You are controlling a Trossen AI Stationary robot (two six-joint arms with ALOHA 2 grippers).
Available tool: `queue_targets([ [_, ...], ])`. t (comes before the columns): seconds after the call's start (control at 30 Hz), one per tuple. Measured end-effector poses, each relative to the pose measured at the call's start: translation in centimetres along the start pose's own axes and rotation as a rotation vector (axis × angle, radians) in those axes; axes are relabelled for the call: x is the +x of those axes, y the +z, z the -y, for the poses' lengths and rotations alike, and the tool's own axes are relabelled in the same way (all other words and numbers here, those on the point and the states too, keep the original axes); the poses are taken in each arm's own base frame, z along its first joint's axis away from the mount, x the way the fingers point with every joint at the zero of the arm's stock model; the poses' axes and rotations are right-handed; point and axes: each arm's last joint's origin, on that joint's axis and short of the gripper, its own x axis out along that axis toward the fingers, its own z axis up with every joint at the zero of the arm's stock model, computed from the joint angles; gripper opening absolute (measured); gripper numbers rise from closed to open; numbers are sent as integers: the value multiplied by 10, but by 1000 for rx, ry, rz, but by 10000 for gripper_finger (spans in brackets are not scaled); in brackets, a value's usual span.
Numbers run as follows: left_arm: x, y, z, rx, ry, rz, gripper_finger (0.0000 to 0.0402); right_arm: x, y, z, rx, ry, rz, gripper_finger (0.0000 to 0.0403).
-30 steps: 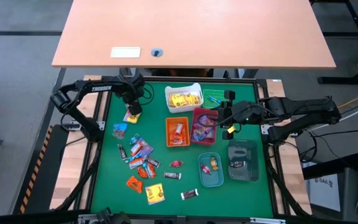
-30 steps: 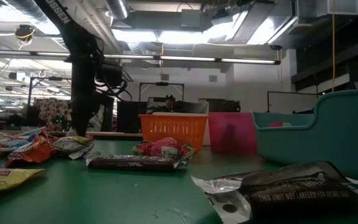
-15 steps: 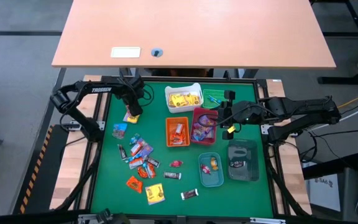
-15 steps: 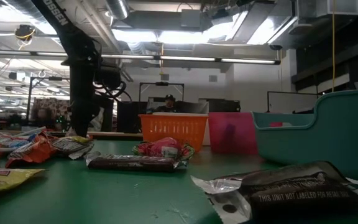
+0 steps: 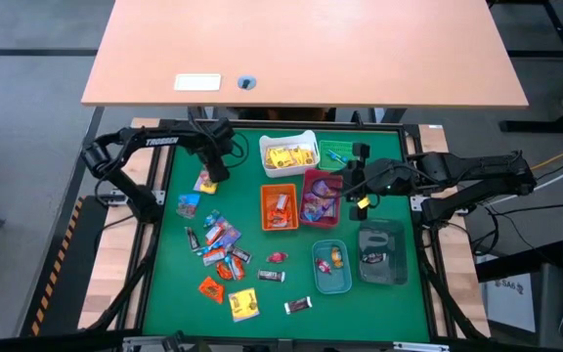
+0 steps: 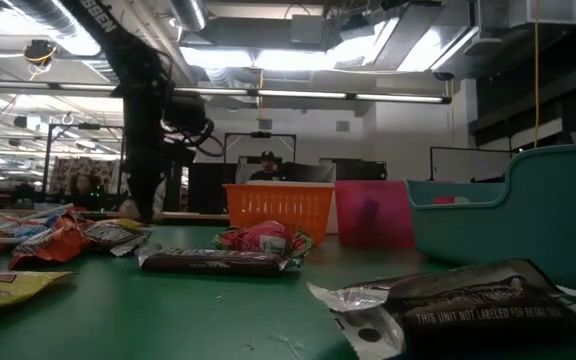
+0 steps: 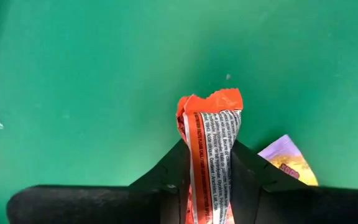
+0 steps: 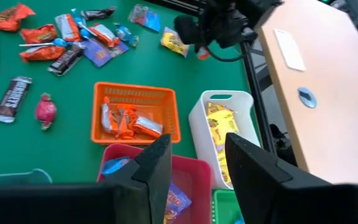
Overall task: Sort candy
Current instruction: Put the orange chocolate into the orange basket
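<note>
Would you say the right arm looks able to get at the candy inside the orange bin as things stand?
Probably yes: the right gripper hovers open-jawed near the red bin, and the adjacent orange bin is open-topped with nothing above its candy.

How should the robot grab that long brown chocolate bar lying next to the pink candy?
Pinch the brown chocolate bar across its narrow middle, coming straight down from above. It lies flat on the green mat with both long sides free. The pink candy sits apart from it, so the fingers should fit.
</note>
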Motion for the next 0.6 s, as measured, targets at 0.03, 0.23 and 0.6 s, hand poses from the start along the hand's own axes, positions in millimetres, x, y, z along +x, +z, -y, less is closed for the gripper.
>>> queue_targets([
  [0.03,-3,3,1,7,0,1,67,0,0,0,0,10,2,150],
  [0.23,-29,19,15,53,-46,13,66,0,0,-1,1,50,8,150],
  [0.6,-63,48,72,73,-291,191,66,0,0,-2,0,58,10,150],
])
